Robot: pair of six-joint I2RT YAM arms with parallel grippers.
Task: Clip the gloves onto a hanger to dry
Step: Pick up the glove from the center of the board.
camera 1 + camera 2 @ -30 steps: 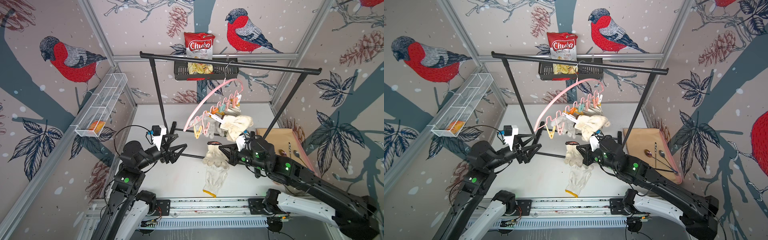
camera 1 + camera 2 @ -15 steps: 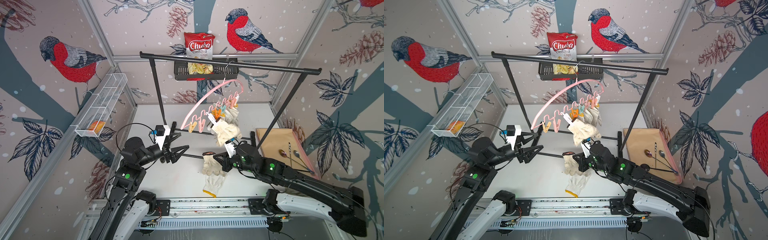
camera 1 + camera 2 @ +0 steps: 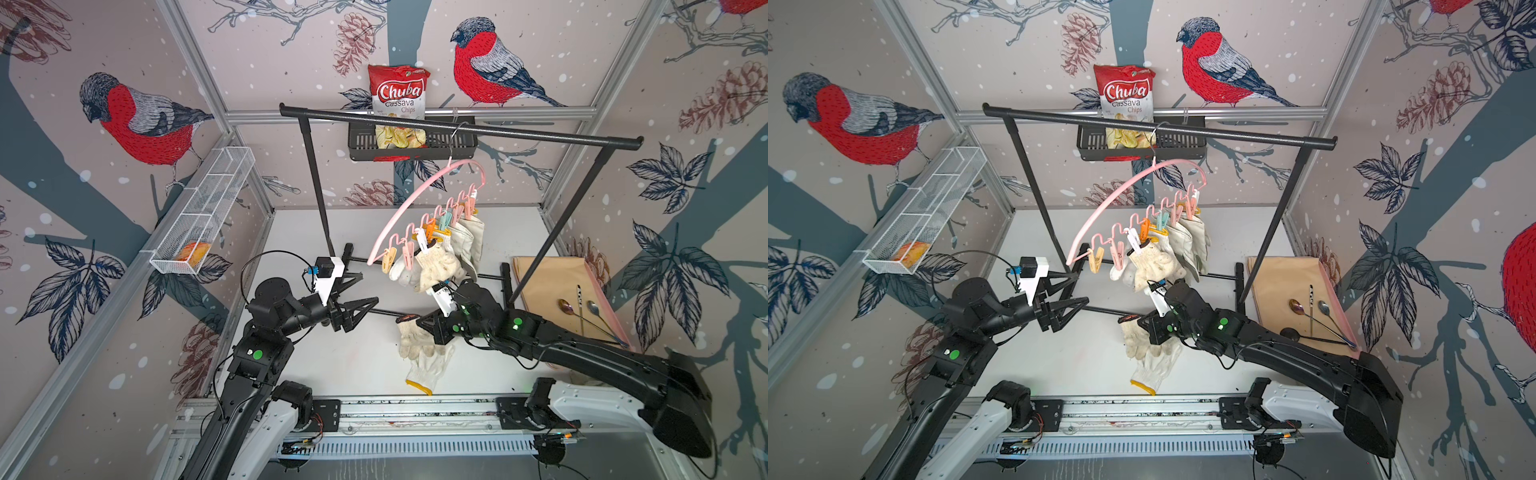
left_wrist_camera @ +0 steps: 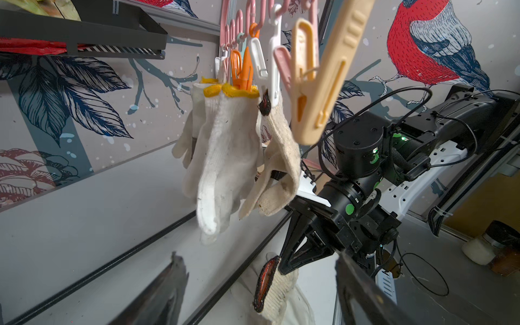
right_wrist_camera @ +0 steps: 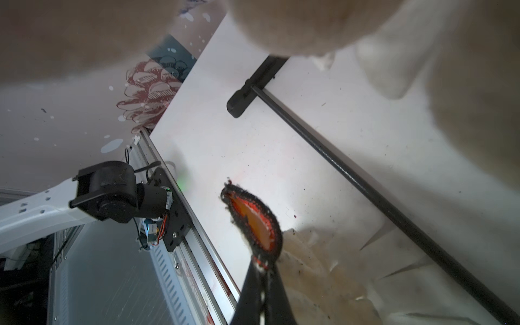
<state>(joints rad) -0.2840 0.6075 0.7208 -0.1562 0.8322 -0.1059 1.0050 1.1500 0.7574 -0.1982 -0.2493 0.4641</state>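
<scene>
Top views, peg step: by my judgement the held glove (image 3: 415, 345) must go up to a free peg. The cuff (image 3: 408, 319) should be raised edge first and kept taut. The left gripper (image 3: 369, 286) would squeeze the peg's tails and keep the hanger (image 3: 409, 208) from swinging. The cuff should be let go only after the peg bites.
Top views, right gripper (image 3: 417, 322): clenched on the cuff. The glove dangles from it below the hanger's low end, well apart from the pegs.
Top views, left gripper: released and empty, beside the hanger's low end and lower than it, apart from the held glove.
Left wrist, yellow peg (image 4: 318, 84): hangs empty at the hanger's low end, so it is the likely target.
Left wrist, clipped gloves (image 4: 225, 157): hang by their cuffs from pegs farther along the hanger.
Left wrist, cuff (image 4: 264, 281): sits below the yellow peg, pinched from the side by the right gripper, with a clear gap up to the peg.
Right wrist, fingers (image 5: 247, 298): closed together on the cuff's rim (image 5: 253, 222), and the cuff mouth gapes beyond them.
Right wrist, pale blur: probably the clipped gloves close to the lens, so the lift needs to pass beside them.
</scene>
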